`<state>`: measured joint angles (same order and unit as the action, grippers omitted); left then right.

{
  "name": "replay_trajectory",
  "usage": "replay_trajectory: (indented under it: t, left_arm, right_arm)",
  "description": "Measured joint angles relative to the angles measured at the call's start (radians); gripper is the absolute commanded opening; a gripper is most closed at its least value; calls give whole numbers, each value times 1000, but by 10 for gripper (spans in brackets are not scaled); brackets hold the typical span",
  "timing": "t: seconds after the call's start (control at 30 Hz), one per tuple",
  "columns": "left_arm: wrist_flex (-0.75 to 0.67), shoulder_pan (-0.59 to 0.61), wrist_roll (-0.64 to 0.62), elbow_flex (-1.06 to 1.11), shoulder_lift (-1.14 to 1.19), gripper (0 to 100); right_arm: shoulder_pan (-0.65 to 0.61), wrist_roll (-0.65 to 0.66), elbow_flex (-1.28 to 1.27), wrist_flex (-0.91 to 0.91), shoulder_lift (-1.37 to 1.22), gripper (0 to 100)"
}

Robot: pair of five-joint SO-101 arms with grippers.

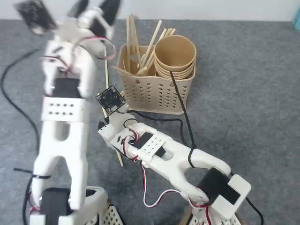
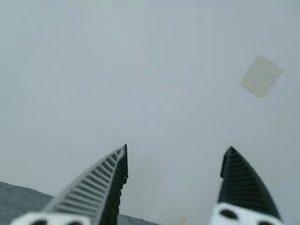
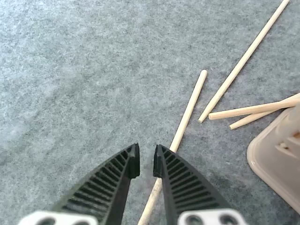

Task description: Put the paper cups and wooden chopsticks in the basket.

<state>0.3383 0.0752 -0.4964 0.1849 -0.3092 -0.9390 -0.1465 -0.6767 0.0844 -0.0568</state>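
The right gripper point(image 3: 146, 157) is hovering low over grey carpet point(image 3: 70, 70), its ribbed fingers point(image 3: 112, 183) a slit apart, gripping nothing. A round wooden chopstick point(image 3: 187, 110) is lying beside them, its middle hidden under one. Beyond, the slotted basket point(image 1: 154, 93) is holding stacked paper cups point(image 1: 180, 70) and sticks point(image 1: 133, 42). The left gripper point(image 2: 177, 152) is gaping open at a wall point(image 2: 117, 70).

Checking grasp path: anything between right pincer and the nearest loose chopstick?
Nothing visible. The right pincer hangs over carpet, the chopstick running right beside its tips; other chopsticks lie farther off, by the basket.
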Motion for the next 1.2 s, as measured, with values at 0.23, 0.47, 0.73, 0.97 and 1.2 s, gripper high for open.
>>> replay_trajectory:
  t: [0.23, 0.47, 0.73, 0.97, 1.2]
  left_arm:
    - [224, 224, -3, -219, 51, 66]
    - [304, 394, -5, -226, 279, 17]
    - [336, 517, -11, -250, 690, 17]
    - [339, 516, -123, -393, 1002, 17]
    - [442, 514, -138, -569, 1106, 17]
  right_arm:
    - [0, -6, 87, 115, -8, 75]
    - [35, -114, 244, 377, -32, 75]
    - [31, -124, 351, 387, -226, 200]
    - [31, -124, 537, 532, -373, 130]
    - [35, -124, 651, 539, -483, 116]
